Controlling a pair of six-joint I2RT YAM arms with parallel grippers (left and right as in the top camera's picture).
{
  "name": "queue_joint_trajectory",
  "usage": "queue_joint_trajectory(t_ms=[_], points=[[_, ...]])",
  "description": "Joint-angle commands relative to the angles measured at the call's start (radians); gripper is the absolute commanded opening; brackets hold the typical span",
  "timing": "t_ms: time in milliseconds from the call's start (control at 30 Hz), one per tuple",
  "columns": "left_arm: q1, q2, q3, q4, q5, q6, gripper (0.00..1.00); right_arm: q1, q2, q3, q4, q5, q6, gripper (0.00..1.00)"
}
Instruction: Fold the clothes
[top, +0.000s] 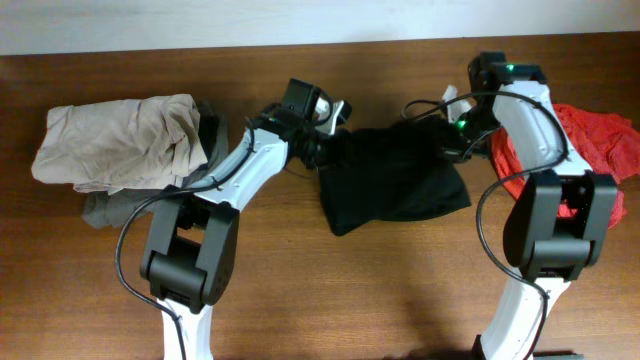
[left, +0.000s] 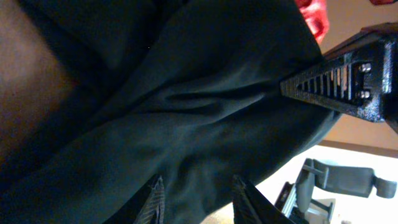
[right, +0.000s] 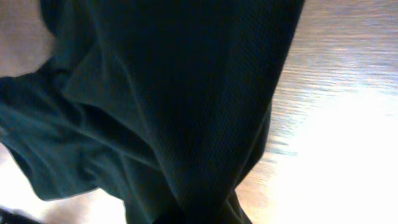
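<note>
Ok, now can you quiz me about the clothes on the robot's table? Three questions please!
1. The middle cloth is: A red, B black, C beige.
2. True or false: the red cloth lies beside the left arm.
3. Fill in: the beige pile lies nearest the ___ arm.

Key: 1 B. 2 false, it lies by the right arm. 3 left.
</note>
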Motion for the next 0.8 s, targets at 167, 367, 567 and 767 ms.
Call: queue_joint_trajectory(t_ms=[167, 367, 567, 767], points=[[0.103, -0.096, 0.063, -0.005, 0.045, 0.05, 0.34, 0.122, -0.035, 0.051, -0.042, 0.127, 0.064, 0.04], [0.231, -0.22, 0.064, -0.009, -0.027, 0.076, 0.34, 0.29, -0.034, 0.05, -0.008, 0.234, 0.093, 0.04], [0.357, -0.319, 0.064, -0.032, -0.027, 0.086, 0.34, 0.453, -0.021, 0.039, 0.067, 0.294, 0.095, 0.09], [0.405, -0.354, 0.064, -0.087, -0.031, 0.122, 0.34, 0.577, 0.06, 0.039, 0.117, 0.318, 0.094, 0.13]])
